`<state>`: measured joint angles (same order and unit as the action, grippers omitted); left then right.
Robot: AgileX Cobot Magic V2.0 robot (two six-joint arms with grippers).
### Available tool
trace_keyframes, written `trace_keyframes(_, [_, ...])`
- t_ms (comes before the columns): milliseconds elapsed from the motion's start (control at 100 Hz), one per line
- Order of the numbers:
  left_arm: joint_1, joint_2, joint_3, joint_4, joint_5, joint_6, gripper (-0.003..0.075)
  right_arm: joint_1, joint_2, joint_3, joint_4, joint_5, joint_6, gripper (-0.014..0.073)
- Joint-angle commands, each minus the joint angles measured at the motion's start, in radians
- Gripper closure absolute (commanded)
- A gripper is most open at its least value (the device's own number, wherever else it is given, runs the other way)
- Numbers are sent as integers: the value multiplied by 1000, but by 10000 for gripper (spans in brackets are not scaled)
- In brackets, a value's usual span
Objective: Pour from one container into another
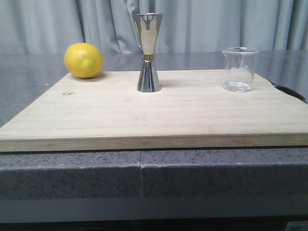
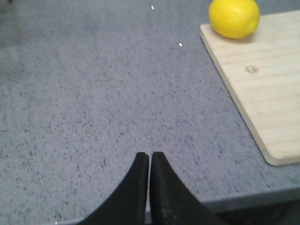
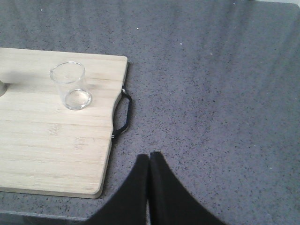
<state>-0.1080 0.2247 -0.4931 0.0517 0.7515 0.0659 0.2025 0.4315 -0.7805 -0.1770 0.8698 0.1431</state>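
The beaker's [image 1: 239, 69] printed markings are showing too faintly to read (the beaker looks empty). The cutting board's [image 1: 154, 115] right corner is running off the front view's edge.

Yellow lemon [image 1: 83, 60], pale wooden board [image 1: 159, 113], speckled grey counter [image 1: 72, 166], black pincers.

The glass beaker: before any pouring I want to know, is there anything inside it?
The glass beaker looks empty in both views; the wooden board shows through its base. A thin film of clear liquid could not be ruled out.
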Motion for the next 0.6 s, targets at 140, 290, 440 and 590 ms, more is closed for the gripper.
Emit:
trace_keyframes(140, [73, -185, 277, -88, -485, 21, 741, -5, 8, -23, -16, -68, -7, 662])
trace_keyframes(290, [89, -255, 418, -101, -605, 21, 741, -5, 8, -23, -16, -68, -7, 662])
trace_keyframes(440, [93, -253, 520, -98, -764, 21, 741, -5, 8, -23, -16, -68, -7, 662])
trace_keyframes(590, [93, -253, 519, -100, -751, 21, 741, -5, 8, -23, -16, -68, -7, 662])
